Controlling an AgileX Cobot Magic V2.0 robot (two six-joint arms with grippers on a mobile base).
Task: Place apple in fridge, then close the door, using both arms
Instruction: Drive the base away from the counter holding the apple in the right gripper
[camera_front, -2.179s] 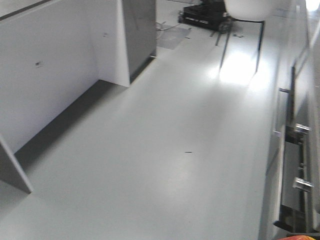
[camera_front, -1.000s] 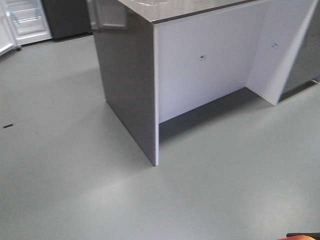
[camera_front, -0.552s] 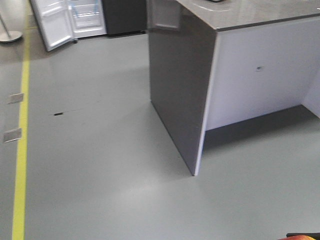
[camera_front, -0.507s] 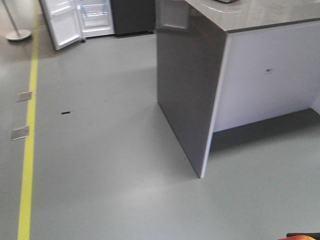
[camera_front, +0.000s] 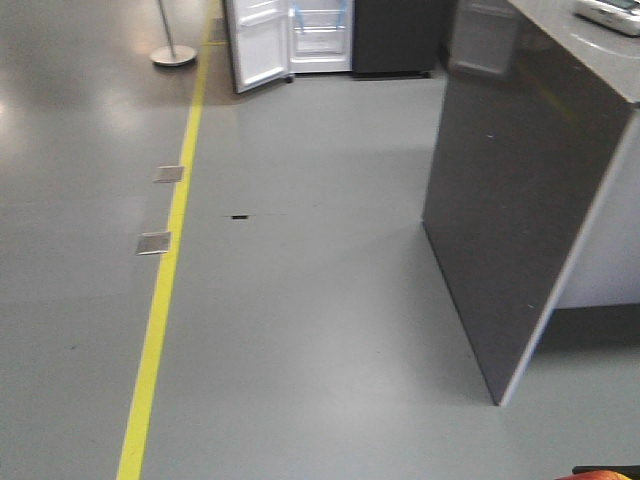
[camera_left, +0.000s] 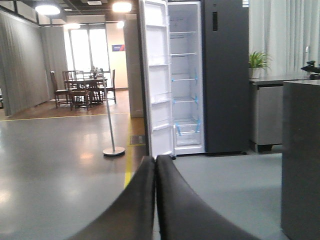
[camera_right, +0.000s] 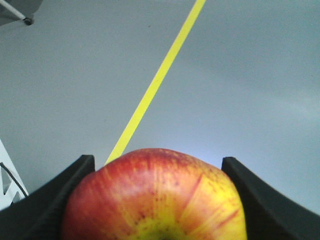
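Right gripper clamps the apple; left gripper is pressed shut (empty). Fridge stands near twelve o'clock; a driving jolt could shake the apple loose.

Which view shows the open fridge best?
The left wrist view: the fridge stands nearly full height, door open, shelves visible. The front view catches only its base; the right wrist view shows none.
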